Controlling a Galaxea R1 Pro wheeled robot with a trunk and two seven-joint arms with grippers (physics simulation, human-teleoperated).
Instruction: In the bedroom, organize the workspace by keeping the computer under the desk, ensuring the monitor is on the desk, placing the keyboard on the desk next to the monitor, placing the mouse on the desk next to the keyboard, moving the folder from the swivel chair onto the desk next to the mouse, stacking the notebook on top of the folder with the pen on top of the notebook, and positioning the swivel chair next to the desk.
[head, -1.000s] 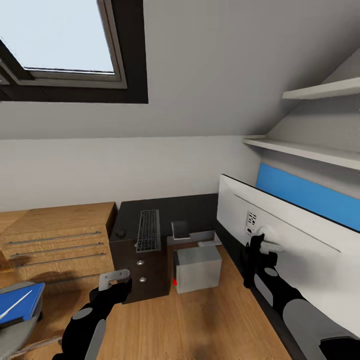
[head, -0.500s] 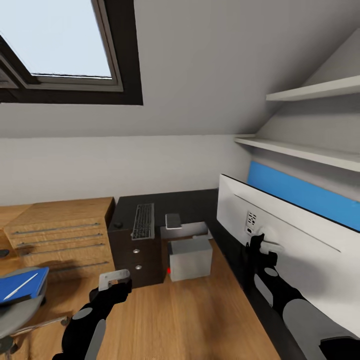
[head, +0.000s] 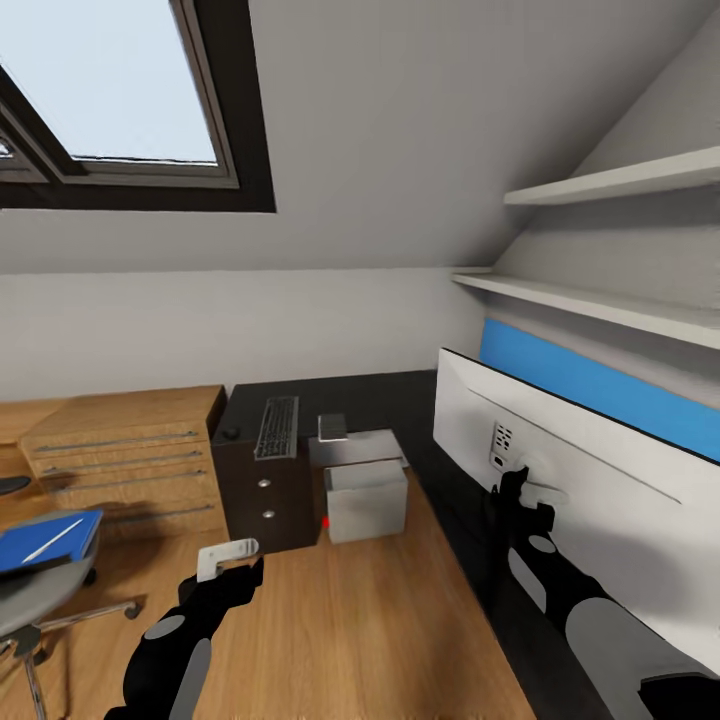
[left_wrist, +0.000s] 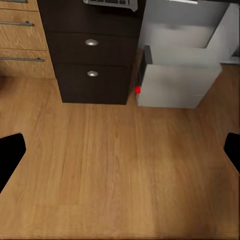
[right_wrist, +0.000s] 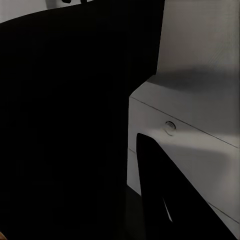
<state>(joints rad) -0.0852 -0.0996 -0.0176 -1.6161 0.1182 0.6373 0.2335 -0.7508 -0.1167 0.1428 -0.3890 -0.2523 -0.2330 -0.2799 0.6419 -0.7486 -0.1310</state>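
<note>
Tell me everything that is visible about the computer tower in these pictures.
The computer is a boxy light grey tower with a small red button low on its front edge. It stands upright on the wood floor, close beside the dark drawer unit of the desk, partly under the desktop. In the left wrist view it shows again. No gripper touches it.

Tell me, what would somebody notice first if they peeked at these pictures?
Probably the big monitor, showing its pale grey back at the right, with the right gripper up against its stem. Next, the dark-framed skylight in the sloped wall at the top left. Then the bright blue folder with a white pen on it, lying on the swivel chair at the lower left.
</note>
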